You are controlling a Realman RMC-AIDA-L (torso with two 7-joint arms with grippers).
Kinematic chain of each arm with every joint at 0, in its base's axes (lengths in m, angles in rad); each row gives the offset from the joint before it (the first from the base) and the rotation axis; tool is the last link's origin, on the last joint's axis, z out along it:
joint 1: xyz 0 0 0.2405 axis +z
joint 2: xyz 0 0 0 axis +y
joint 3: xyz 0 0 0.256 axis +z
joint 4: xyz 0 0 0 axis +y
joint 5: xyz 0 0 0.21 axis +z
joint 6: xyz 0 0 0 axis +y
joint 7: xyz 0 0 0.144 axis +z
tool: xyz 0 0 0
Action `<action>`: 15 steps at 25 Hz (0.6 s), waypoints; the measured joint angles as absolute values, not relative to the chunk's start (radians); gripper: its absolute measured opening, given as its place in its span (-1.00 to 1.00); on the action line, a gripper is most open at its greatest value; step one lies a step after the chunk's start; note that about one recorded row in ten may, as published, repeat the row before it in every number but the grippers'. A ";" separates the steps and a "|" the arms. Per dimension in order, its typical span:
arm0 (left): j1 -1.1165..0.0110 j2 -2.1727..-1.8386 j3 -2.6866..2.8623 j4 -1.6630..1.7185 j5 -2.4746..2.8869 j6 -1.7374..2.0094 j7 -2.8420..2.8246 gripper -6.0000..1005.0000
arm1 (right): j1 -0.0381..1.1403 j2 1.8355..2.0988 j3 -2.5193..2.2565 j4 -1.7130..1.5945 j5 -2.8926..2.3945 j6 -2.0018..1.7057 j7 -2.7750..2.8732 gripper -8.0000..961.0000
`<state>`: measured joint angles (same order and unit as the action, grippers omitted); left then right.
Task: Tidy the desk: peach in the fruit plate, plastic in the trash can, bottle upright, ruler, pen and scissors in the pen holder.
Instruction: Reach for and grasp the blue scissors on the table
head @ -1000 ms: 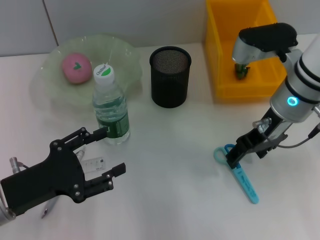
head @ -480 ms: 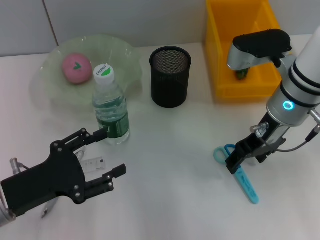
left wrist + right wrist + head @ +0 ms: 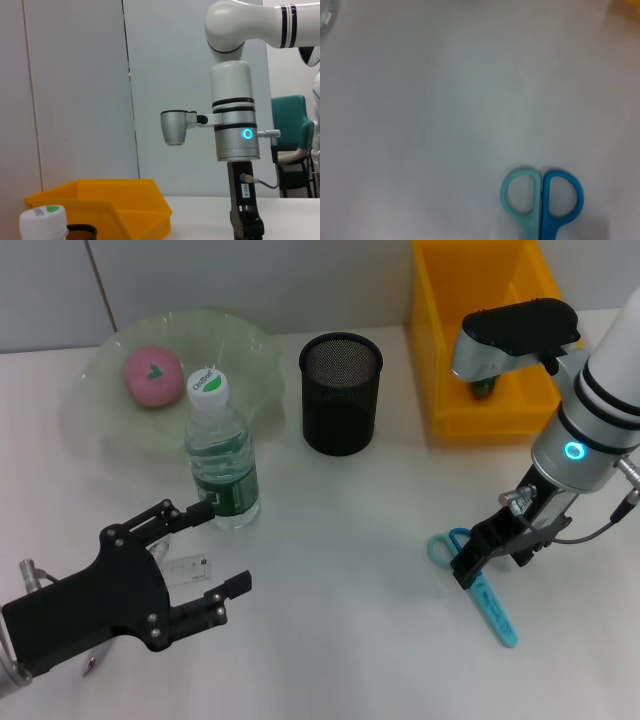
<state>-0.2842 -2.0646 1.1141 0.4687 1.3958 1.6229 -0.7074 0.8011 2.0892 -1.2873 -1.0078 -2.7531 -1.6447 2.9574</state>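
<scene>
Black and spread wide, the left gripper (image 3: 205, 550) hovers well above the near left of the white counter (image 3: 340, 570), its open jaws bracketing a small clear ruler (image 3: 188, 567) that lies flat beneath them, with a pen (image 3: 92, 658) partly hidden under the arm; the stance suggests a grasp being lined up, not yet made. Across at the near right, the blue scissors (image 3: 482, 585) lie flat, handles toward the middle of the counter and blades pointing to the near edge. The right gripper (image 3: 470, 562) stands almost vertically over them at the handle end, a pose that suits a top-down pick; its jaws are apart, not closed on the scissors, and the wrist view shows only the two handle loops on bare counter. Just beyond the left gripper the water bottle (image 3: 221, 452) stands upright, so that part looks done. Farther back, the peach (image 3: 152, 375) sits in the green glass fruit plate (image 3: 245, 350), also apparently finished. The black mesh pen holder (image 3: 340, 392) waits near the middle, seemingly empty, well apart from both tools, so each will need a carry. The yellow bin (image 3: 450, 340) at the far right, serving as the trash can, holds something dark and green that the arm partly hides.
</scene>
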 joint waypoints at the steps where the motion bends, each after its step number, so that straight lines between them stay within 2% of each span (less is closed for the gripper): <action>1: -0.282 -2.065 1.115 0.469 1.396 1.623 -0.707 0.56 | 0.801 2.089 -1.287 -1.008 -2.753 -1.645 2.957 0.70; 8: -0.275 -2.064 1.107 0.467 1.393 1.640 -0.707 0.56 | 0.696 2.082 -1.287 -1.287 -2.737 -1.752 2.783 0.70; 11: -0.271 -2.063 1.104 0.467 1.391 1.640 -0.707 0.56 | 0.600 2.081 -1.286 -1.517 -2.688 -1.855 2.487 0.70; 15: -0.255 -2.065 1.077 0.464 1.390 1.654 -0.708 0.56 | 0.550 2.080 -1.286 -1.672 -2.654 -1.940 2.254 0.70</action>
<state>-0.2547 -2.0649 1.0773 0.4637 1.3896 1.6543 -0.7078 0.5498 2.0804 -1.2862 -1.6725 -2.6545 -1.9398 2.2542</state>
